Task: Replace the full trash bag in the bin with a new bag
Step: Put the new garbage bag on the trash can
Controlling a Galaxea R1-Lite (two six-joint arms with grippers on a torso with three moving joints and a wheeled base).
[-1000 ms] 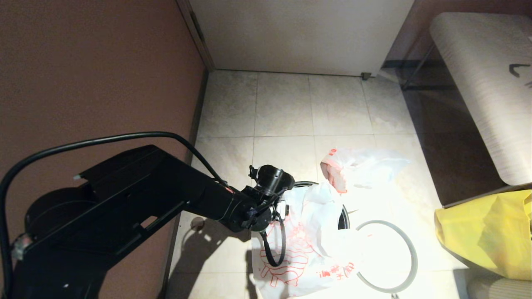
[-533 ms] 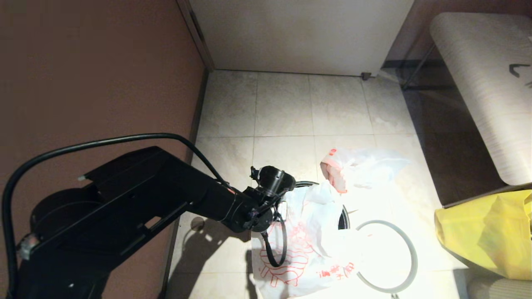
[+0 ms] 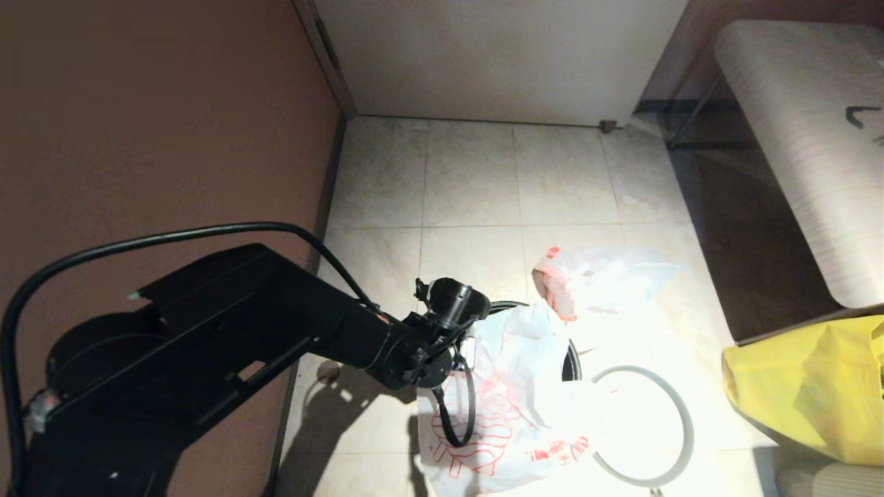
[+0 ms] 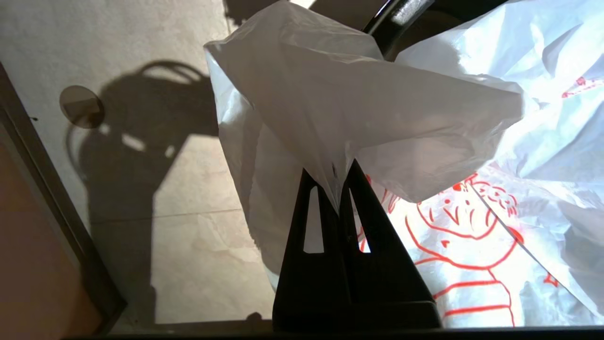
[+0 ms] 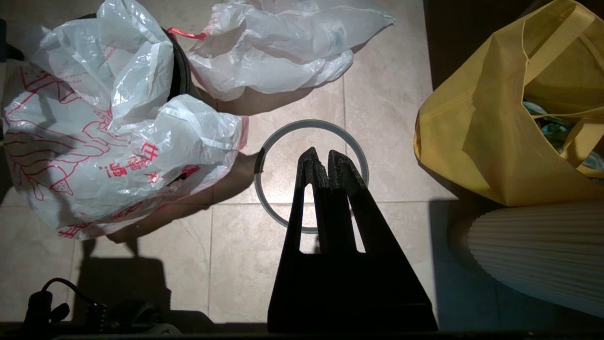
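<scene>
Pinching the new bag (image 4: 358, 108) over the bin (image 3: 570, 360), left claw (image 4: 336, 186) is closed; grey hoop (image 3: 642, 424) lies beside; right claw (image 5: 322, 163) closed, empty.

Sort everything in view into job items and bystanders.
Job items: new bag, pinched in the left gripper; bin beneath it; full trash bag on the floor; grey hoop on the tiles below the shut right gripper.
Bystanders: yellow bag; pale bench.
</scene>
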